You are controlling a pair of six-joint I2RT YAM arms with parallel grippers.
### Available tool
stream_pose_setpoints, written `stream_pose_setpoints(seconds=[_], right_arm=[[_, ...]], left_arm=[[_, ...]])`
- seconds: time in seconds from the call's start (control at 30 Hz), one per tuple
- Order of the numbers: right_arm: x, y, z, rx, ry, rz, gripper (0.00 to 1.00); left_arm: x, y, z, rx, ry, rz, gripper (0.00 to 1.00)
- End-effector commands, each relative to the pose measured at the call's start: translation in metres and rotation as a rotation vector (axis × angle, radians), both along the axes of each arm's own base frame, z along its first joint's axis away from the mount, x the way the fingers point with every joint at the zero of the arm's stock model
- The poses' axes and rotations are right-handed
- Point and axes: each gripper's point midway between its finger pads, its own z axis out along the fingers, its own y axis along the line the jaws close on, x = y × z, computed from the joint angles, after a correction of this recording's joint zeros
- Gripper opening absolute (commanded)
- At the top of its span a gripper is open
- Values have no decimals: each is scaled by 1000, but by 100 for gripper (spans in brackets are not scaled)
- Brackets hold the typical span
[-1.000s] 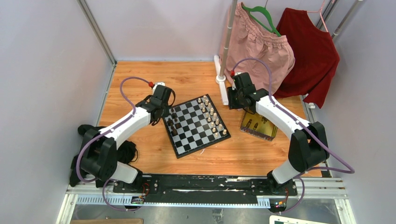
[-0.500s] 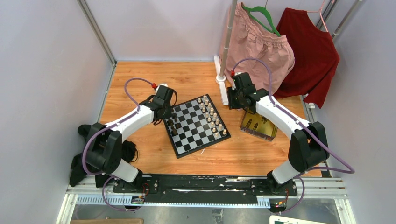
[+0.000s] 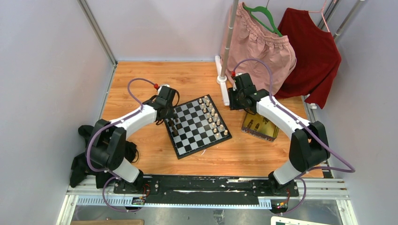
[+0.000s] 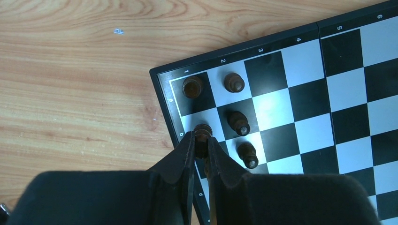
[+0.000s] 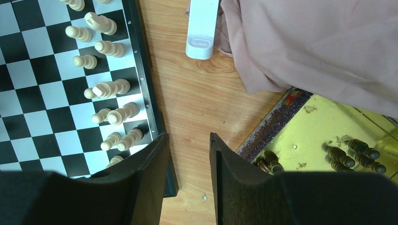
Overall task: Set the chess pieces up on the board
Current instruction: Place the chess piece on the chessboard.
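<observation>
White-shelled left arm (image 3: 136, 119) and right arm (image 3: 277, 112), black joints, red-tipped purple cables (image 3: 139, 79), black tapered tool fingers (image 4: 180, 161)

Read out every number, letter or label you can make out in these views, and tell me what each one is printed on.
"1", "2", "3", "4", "5", "6": white digits along one border of the board, seen in the left wrist view.
Small letters on the board's adjoining border, in both wrist views: too small and blurred to read with certainty.
Top view: no readable text.
</observation>
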Motion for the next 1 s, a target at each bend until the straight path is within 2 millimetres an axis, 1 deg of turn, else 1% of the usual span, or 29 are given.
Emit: stream_pose_setpoints(seconds=[0.0, 0.5, 0.63, 0.77, 0.97], right_arm=[[0, -1, -8, -4, 17, -7, 41], [2, 0, -9, -6, 17, -3, 41], [2, 0, -10, -4, 20, 0, 41], [2, 1, -9, -4, 20, 1, 41], [3, 3, -8, 3, 19, 4, 41]], left_arm=[[17, 2, 10, 7, -51, 17, 0], [21, 3, 6, 10, -41, 26, 0], [21, 3, 4, 9, -37, 28, 4], [20, 4, 4, 13, -34, 30, 11], [18, 5, 6, 12, -37, 34, 17]])
